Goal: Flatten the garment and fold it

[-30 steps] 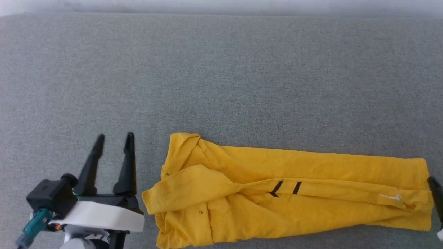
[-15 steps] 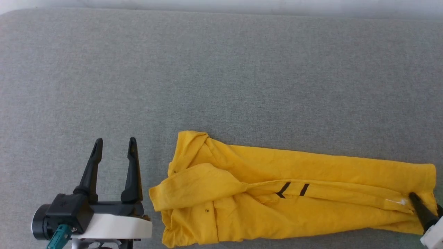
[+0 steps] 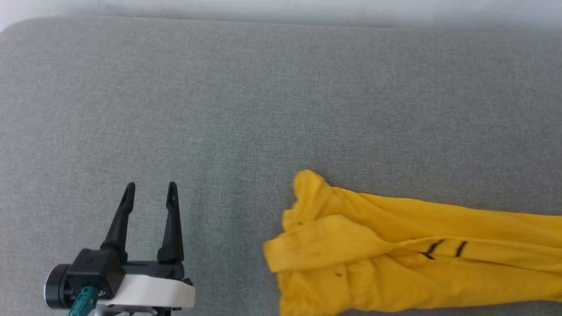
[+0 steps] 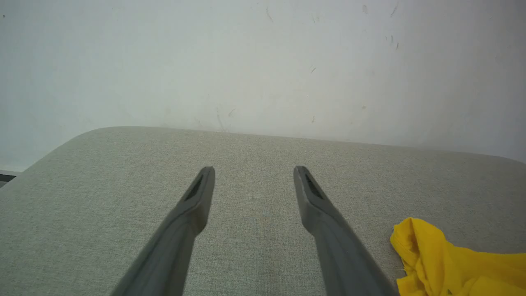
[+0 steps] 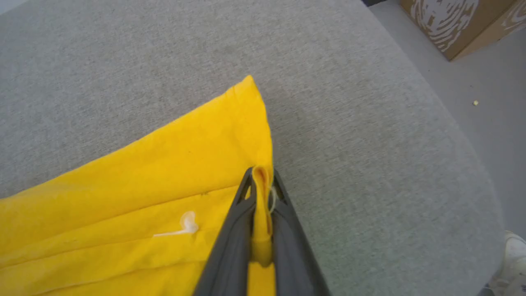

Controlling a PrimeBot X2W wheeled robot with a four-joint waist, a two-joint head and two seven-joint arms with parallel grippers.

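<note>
The grey padded surface (image 3: pixel 281 109) lies open across its far half and left side, up to the white wall (image 4: pixel 263 61) bounding the far edge. The garment (image 3: pixel 395 259) occupies the near right, well apart from the left gripper (image 3: pixel 151 184). A cardboard box (image 5: pixel 448 24) stands on the floor (image 5: pixel 501 123) past the rounded right end.

Left gripper (image 4: pixel 253 169) hangs over the grey cushion (image 4: pixel 123 164), its two dark fingers (image 4: pixel 193 205) spread wide, cushion fabric showing between them. Off to the right, near, a bunched corner of the yellow shirt (image 4: pixel 435 259) lies on the cushion, apart from the fingers. On the far side, a scuffed white wall (image 4: pixel 246 61).
</note>
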